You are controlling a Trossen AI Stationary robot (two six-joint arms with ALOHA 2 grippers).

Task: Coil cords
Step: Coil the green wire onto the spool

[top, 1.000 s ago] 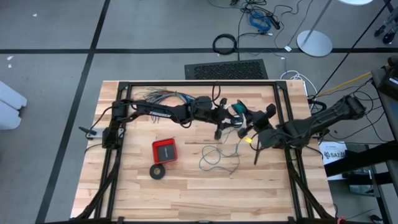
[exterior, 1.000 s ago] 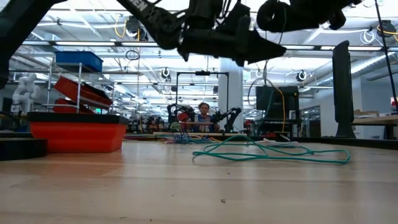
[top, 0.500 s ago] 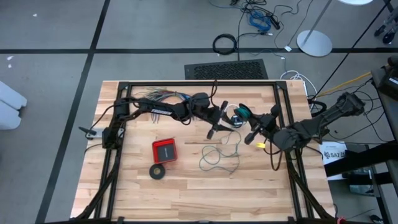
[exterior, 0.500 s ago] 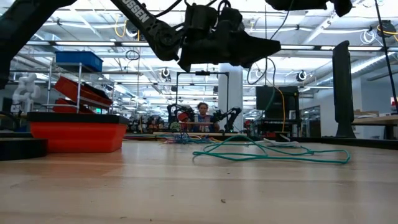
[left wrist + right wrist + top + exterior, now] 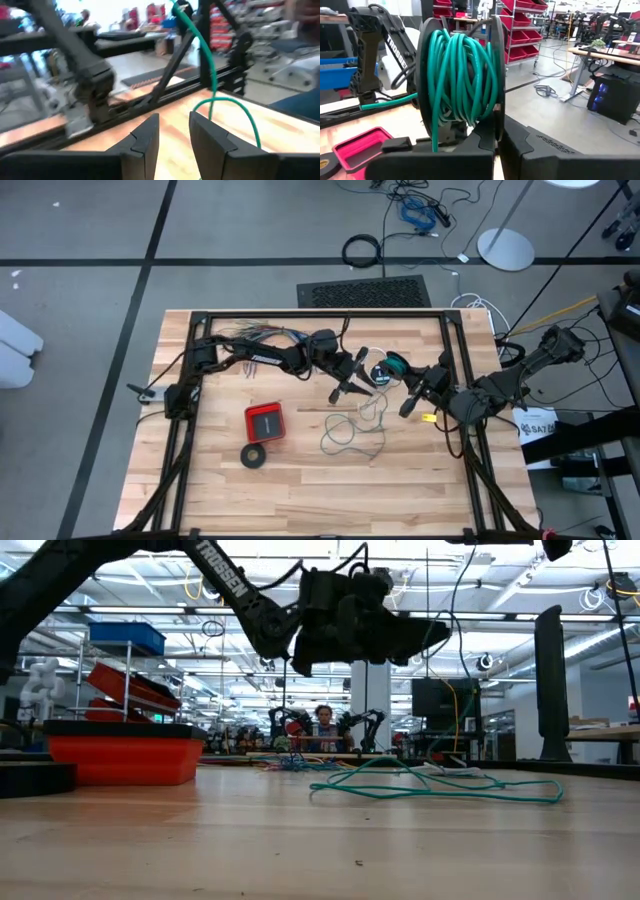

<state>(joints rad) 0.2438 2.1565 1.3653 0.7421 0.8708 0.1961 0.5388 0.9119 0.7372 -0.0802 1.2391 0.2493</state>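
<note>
From high up, the wooden table has two dark arms over it. The left gripper is above the middle of the table, near the far side. Its fingers are a little apart, and a green wire runs up toward them, but I cannot tell if they pinch it. Most of that wire lies in a loose tangle on the table, just in front of the left gripper. The right gripper is to the right of it, and it is shut on a spool wound with green wire. A red box and a black ring sit near each other on the left part of the table. A bundle of coloured wires lies at the far edge.

From table height, the green wire lies flat in loops on the wood. The left gripper hangs above it. A red tray stands at the left.

From the left wrist, the two dark fingers stand a little apart. The green wire curves just beyond them.

From the right wrist, the spool full of green wire stands upright between the closed fingers.
</note>
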